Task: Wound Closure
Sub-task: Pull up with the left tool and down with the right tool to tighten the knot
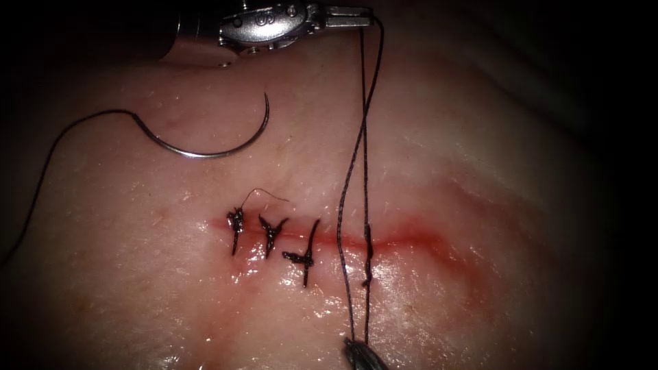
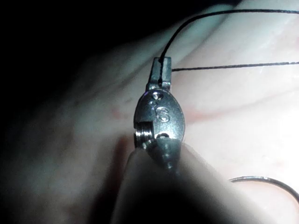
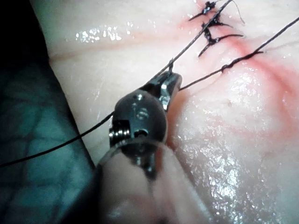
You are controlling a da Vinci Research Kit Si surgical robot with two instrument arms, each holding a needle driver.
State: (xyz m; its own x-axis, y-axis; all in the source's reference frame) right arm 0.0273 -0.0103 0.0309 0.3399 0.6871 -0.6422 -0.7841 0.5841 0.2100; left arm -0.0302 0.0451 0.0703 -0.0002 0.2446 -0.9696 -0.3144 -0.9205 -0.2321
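Note:
The curved needle lies loose on the tissue, above the left part of the cut, held by neither tool and not in the tissue. Its thread trails off to the left. My left tool reaches in along the top edge, shut on the thread; the left wrist view shows the same grip, with the needle nearby. Two strands run down across the cut through a fresh stitch to my right tool at the bottom edge, shut on the thread.
Three tied dark stitches cross the left part of the cut, with a short curled thread end above them. Red fluid tints the open stretch of the cut to the right. The tissue is wet and glistening below the cut.

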